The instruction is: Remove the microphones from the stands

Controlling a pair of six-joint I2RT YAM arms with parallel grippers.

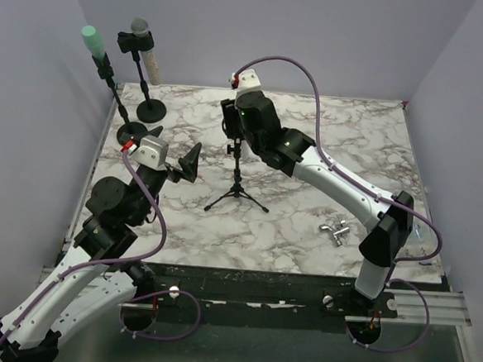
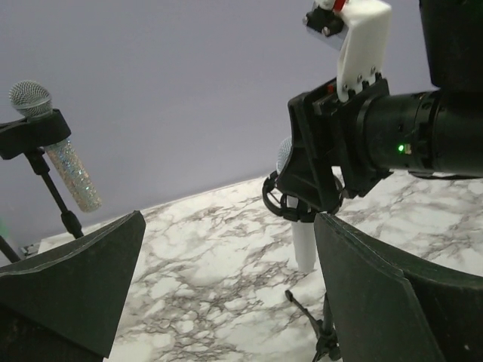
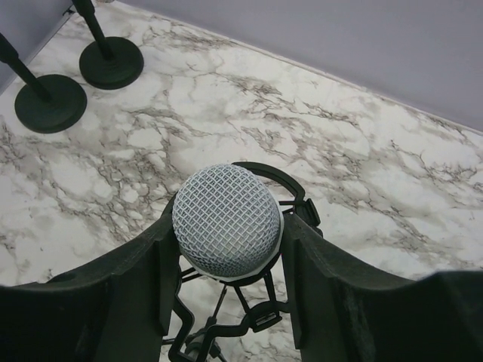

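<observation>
Mic (image 3: 226,219) sits upright in the shock-mount clip (image 3: 300,202) atop the tripod stand (image 1: 237,193), mid-table. Mesh head's rigid but dentable, body smooth, prob light, so squeeze gently and lift straight up. R gripper (image 3: 226,260) is narrowed round the head, pads (image 3: 298,279) look to touch both sides. L gripper (image 2: 230,226) is wide open, holding nothing, off to the side.

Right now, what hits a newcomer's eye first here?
The right claw flanking the mesh head of the mic on its tripod, dead centre. Next, at the far-left corner, a mint mic and a grey mic on round-base stands. The left claw hangs open nearby, empty.
</observation>
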